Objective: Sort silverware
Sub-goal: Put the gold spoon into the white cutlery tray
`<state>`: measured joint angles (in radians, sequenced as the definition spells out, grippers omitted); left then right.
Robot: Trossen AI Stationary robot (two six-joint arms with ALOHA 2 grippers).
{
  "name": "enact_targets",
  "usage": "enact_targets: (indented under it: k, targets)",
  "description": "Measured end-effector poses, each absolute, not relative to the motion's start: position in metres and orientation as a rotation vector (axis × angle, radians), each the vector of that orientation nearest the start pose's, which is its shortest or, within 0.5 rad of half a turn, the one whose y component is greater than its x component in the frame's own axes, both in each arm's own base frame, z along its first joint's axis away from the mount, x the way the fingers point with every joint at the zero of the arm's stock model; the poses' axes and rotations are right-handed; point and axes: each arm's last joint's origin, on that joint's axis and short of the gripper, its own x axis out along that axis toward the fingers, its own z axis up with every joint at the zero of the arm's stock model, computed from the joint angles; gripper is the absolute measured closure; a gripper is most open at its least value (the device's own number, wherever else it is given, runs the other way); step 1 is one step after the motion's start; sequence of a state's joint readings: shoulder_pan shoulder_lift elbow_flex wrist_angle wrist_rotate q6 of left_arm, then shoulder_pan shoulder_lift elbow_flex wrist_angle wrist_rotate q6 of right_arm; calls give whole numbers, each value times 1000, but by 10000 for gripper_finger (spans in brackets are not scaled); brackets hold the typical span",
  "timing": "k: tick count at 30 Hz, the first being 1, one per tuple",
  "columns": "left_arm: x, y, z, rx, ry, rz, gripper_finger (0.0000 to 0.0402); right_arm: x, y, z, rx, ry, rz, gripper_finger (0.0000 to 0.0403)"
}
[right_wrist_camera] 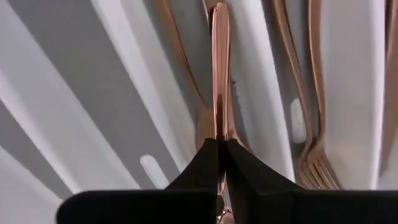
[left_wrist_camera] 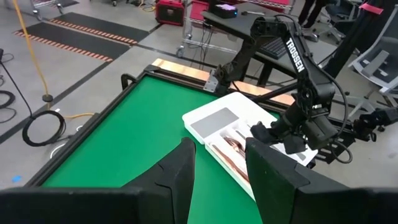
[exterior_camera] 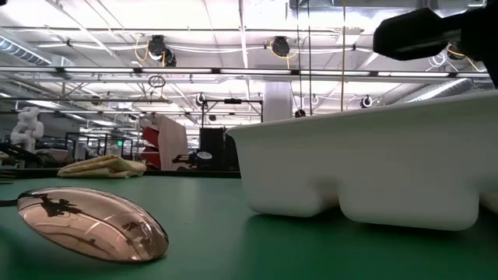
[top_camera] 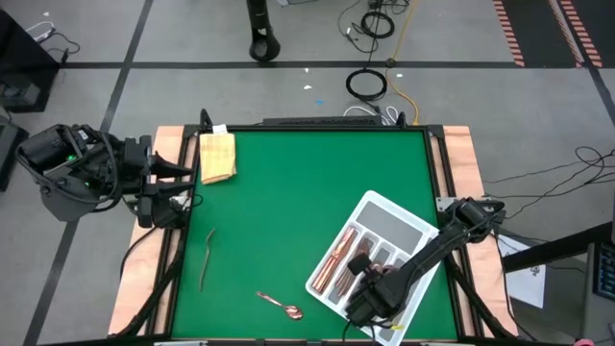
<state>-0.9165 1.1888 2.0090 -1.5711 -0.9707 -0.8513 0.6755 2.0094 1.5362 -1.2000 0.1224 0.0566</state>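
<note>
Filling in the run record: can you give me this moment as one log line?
right hand: shut on spoon, over tray | left hand: open, waiting at table edge | spoon, fork: unsorted on mat

"TROSSEN" reads along the right arm (left_wrist_camera: 297,56).

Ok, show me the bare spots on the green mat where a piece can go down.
Free: the middle, between the folded cloth and white tray. Crowded: the near edge, with a fork, a spoon, and the right gripper holding a piece over the tray.
</note>
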Motion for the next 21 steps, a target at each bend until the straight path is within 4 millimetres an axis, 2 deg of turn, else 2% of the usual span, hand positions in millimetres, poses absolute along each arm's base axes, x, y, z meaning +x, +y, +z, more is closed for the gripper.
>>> enact_targets:
  k: [3, 9, 15, 18, 21]
  targets:
    - [84, -70, 511, -230, 375, 226, 256, 290, 226, 188, -560, 1581, 376, 382]
    - [84, -70, 511, -232, 375, 226, 256, 290, 226, 188, -525, 1596, 386, 321]
    - [85, -72, 510, -265, 395, 211, 256, 292, 223, 189, -421, 1606, 280, 282]
    - [93, -82, 502, -268, 454, 200, 256, 299, 223, 202, -356, 1574, 247, 272]
    - [108, -98, 486, -239, 564, 195, 256, 310, 221, 227, -285, 1492, 218, 265]
